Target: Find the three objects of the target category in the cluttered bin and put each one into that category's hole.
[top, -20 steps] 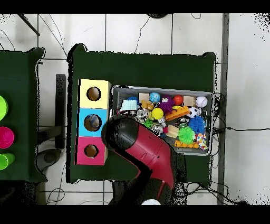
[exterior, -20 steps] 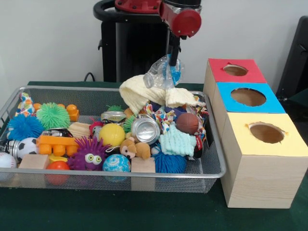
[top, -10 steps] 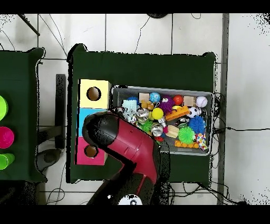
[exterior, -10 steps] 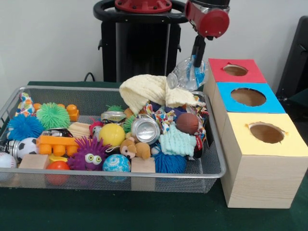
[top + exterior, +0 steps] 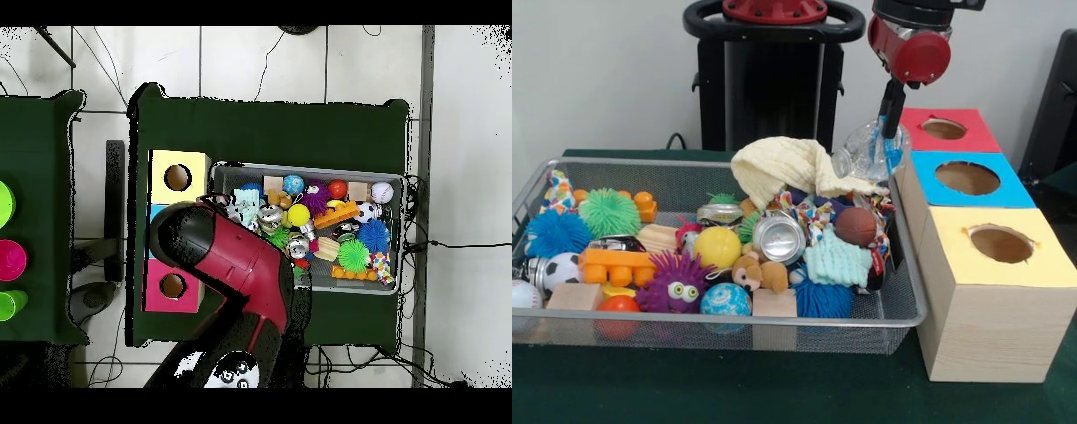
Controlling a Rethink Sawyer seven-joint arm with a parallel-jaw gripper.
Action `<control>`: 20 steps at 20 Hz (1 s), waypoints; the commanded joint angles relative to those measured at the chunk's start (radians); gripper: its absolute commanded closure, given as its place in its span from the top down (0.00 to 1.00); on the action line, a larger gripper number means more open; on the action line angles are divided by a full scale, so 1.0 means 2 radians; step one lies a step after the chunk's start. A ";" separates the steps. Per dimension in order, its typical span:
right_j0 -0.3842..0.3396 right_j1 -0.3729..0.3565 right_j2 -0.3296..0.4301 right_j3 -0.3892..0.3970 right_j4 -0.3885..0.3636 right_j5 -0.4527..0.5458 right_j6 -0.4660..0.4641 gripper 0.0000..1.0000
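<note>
Fingers [image 5: 890, 146] grip crumpled plastic bottle [image 5: 865, 157] beside blue box [image 5: 967, 179].

Red box [image 5: 945, 129], blue box [image 5: 967, 177], yellow box [image 5: 1000, 244]; cream cloth [image 5: 781, 166].

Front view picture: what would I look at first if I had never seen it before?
Probably the red robot arm at the top, whose hand dangles a crumpled clear plastic bottle beside the blue-topped box. Next comes the wire mesh bin stuffed with bright toys, with a purple spiky ball with googly eyes near its front and a pale yellow cloth heaped at the back.
</note>
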 commanded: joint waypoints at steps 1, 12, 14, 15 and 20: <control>-0.009 0.038 0.046 -0.001 0.033 -0.010 0.145 0.00; 0.033 0.048 0.024 -0.001 0.056 0.012 0.188 0.00; 0.039 0.046 0.020 -0.001 0.058 0.020 0.193 0.00; 0.039 0.043 0.018 -0.001 0.058 0.024 0.192 0.00; 0.033 0.032 0.009 -0.005 0.050 0.044 0.180 0.00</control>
